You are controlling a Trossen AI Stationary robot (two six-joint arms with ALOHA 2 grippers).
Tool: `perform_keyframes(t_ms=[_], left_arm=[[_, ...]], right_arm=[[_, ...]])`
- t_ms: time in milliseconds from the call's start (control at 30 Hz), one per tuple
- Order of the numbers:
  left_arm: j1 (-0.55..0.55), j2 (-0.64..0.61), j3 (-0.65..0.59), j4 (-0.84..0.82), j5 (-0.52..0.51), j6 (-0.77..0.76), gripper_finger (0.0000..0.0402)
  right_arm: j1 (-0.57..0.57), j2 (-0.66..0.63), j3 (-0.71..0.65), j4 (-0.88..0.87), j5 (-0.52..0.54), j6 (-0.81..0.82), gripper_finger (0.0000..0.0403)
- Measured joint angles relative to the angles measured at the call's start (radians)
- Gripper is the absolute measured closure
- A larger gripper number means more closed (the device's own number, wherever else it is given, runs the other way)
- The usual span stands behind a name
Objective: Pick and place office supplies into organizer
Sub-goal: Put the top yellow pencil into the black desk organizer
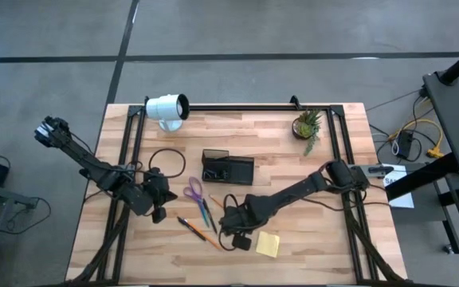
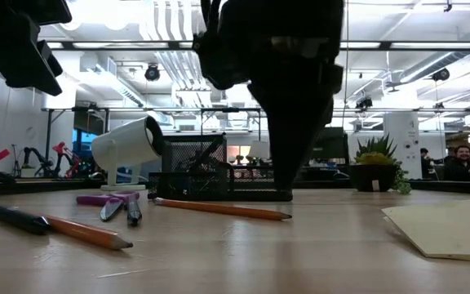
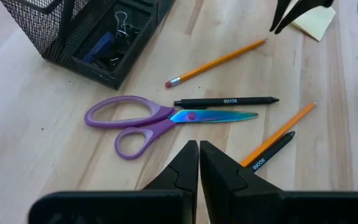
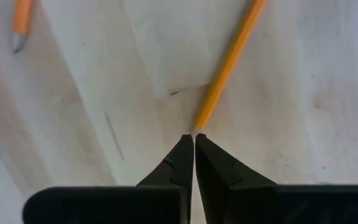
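The black mesh organizer stands mid-table, with clips in its low section. Near it lie purple-handled scissors, a black pen, an orange pencil and pen pair and another orange pencil. The yellow sticky pad lies flat toward the near edge. My right gripper is shut and reaches down to that pencil's pointed end. My left gripper is shut and hovers above the table, left of the scissors. My right gripper comes from above with its shut fingertips right at the pointed end of the orange pencil, in line with its length. The pencil lies flat on the table. I cannot tell whether the fingers touch it.
A white cylindrical lamp and a small potted plant stand along the far edge. A black cable loop lies left of the organizer. Black frame rails run down both table sides. Bare wood shows near the front edge.
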Motion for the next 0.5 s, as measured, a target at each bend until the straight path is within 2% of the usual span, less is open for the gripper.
perform_keyframes(t_ms=[500], left_arm=[[0.000,0.000,0.000,0.008,0.004,0.007,0.0402]], right_arm=[[0.005,0.034,-0.014,0.054,0.004,0.050,0.0394]])
